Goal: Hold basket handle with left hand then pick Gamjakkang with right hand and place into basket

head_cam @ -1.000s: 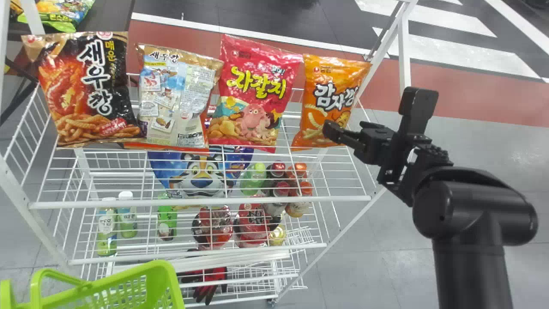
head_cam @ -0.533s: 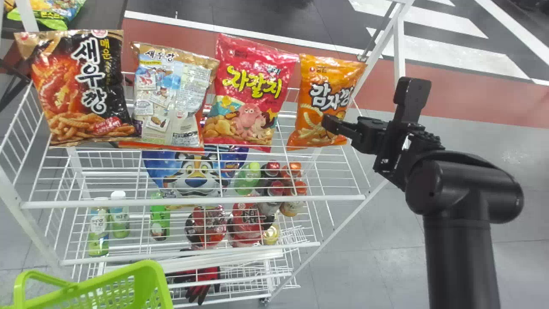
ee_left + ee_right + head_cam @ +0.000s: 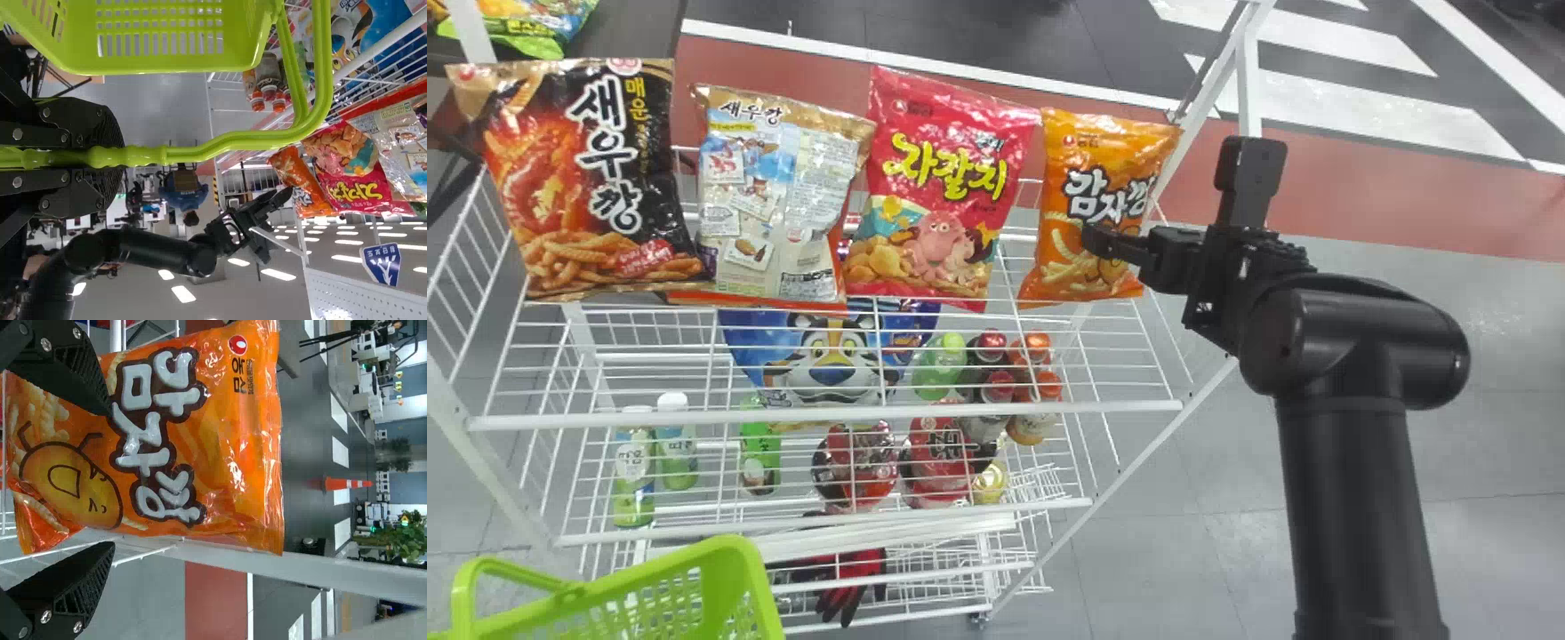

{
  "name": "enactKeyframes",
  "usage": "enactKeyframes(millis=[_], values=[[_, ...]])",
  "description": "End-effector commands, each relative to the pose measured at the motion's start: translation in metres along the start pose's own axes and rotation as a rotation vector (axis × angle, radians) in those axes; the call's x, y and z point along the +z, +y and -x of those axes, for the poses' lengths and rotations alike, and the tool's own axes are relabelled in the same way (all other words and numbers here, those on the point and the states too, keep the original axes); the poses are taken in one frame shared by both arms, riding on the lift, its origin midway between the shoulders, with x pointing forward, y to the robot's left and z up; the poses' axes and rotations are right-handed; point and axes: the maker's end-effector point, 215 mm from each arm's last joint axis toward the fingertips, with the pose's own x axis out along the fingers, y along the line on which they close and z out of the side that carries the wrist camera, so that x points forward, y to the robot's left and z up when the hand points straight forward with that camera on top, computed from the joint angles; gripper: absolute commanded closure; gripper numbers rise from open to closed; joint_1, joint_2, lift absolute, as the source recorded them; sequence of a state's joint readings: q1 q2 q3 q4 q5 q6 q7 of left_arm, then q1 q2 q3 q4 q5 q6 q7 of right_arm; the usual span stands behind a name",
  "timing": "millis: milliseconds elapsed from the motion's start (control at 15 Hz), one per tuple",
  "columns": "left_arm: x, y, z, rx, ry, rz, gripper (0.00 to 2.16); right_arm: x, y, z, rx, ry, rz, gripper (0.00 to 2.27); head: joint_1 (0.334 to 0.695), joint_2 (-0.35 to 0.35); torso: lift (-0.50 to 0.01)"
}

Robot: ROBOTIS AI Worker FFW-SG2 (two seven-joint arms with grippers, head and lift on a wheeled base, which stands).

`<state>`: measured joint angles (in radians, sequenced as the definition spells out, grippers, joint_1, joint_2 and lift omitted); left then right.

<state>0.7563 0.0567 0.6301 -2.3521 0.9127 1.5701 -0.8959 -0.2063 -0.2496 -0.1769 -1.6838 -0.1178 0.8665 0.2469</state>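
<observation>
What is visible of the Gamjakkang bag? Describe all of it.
The Gamjakkang bag looks like glossy, crinkled orange film, printed with white lettering, fries and a potato face. It stands roughly upright on the wire rack, right of the red snack bag, front towards the robot. The open right gripper has one finger across its front; contact is unclear.

We see a gray floor (image 3: 1512,400) with a red band (image 3: 1405,200) and white stripes (image 3: 1369,102). Bright lights (image 3: 279,274) shine up high, and an orange cone (image 3: 343,484) stands.
</observation>
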Motion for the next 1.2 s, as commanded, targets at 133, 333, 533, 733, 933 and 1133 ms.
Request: enactKeyframes(millis=[133, 333, 533, 733, 933, 1133], values=[[0.001, 0.003, 0.003, 0.000, -0.009, 0.013, 2.14, -0.002, 0.020, -0.020, 0.010, 0.035, 0.043, 0.12, 0.695, -0.286, -0.018], [0.002, 0.005, 0.006, -0.003, -0.020, 0.024, 2.14, 0.001, 0.017, -0.025, -0.010, 0.043, 0.058, 0.32, 0.695, -0.261, -0.018], [0.003, 0.006, 0.007, -0.004, -0.024, 0.026, 2.14, -0.002, 0.013, -0.025, -0.025, 0.075, 0.067, 0.70, 0.695, -0.256, -0.018], [0.002, 0.005, 0.007, -0.007, -0.023, 0.027, 2.14, -0.015, 0.010, -0.024, -0.031, 0.121, 0.055, 2.07, 0.695, -0.259, -0.018], [0.003, 0.005, 0.007, -0.006, -0.024, 0.025, 2.14, -0.025, 0.008, -0.023, -0.039, 0.139, 0.060, 2.25, 0.695, -0.266, -0.018], [0.003, 0.005, 0.007, -0.006, -0.024, 0.023, 2.14, -0.025, 0.006, -0.018, -0.052, 0.130, 0.064, 2.25, 0.695, -0.271, -0.018]])
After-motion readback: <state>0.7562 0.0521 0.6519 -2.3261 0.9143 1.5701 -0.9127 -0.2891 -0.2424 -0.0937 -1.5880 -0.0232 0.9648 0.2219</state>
